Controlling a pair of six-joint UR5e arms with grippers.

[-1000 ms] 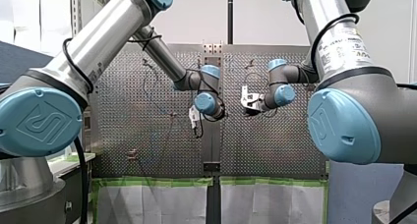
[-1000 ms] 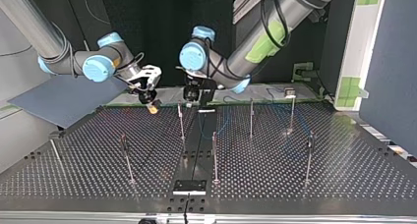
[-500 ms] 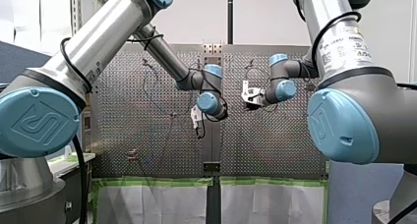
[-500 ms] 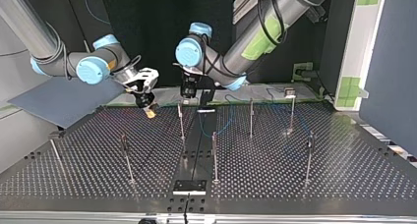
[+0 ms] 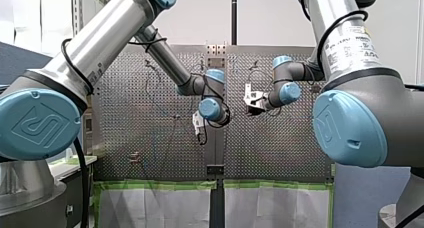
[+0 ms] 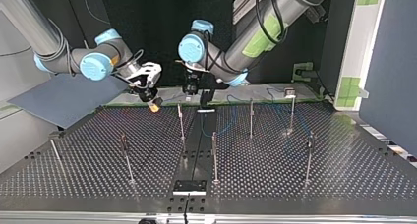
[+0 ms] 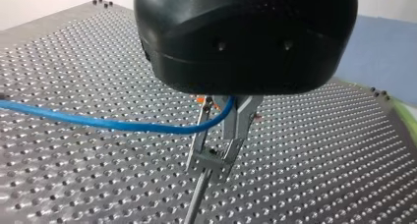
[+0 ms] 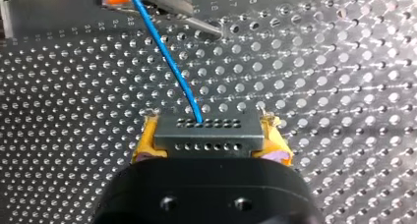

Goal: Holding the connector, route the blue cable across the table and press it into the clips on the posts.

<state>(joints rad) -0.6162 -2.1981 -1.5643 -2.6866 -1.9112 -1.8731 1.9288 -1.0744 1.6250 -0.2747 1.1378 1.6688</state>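
Clamping the grey connector [image 8: 206, 139] above the bench [image 8: 344, 76], the yellow-padded jaws of your right gripper [image 8: 211, 134] hold it tight, while those of your left gripper [image 7: 210, 157] stand slightly apart around the blue cable [image 7: 98, 122] over a post [image 7: 194, 199].

Only thin posts stand up from the tabletop [image 6: 344, 184]. One post [image 7: 196, 199] sits right under my left gripper [image 7: 211, 153], with its clip [image 7: 209, 162] at the tips, so there's no room to drop there. The blue cable [image 8: 172, 62] runs from the connector [image 8: 209, 138] in my right gripper [image 6: 153, 103] across to the left one — the gap between them is barred. The other posts [image 6: 251, 117] stand well apart, with open lanes between them. Top view's near left, around the lone post [image 6: 126, 157] — wide free tabletop. The centre rail [image 6: 196, 145] lies flat.
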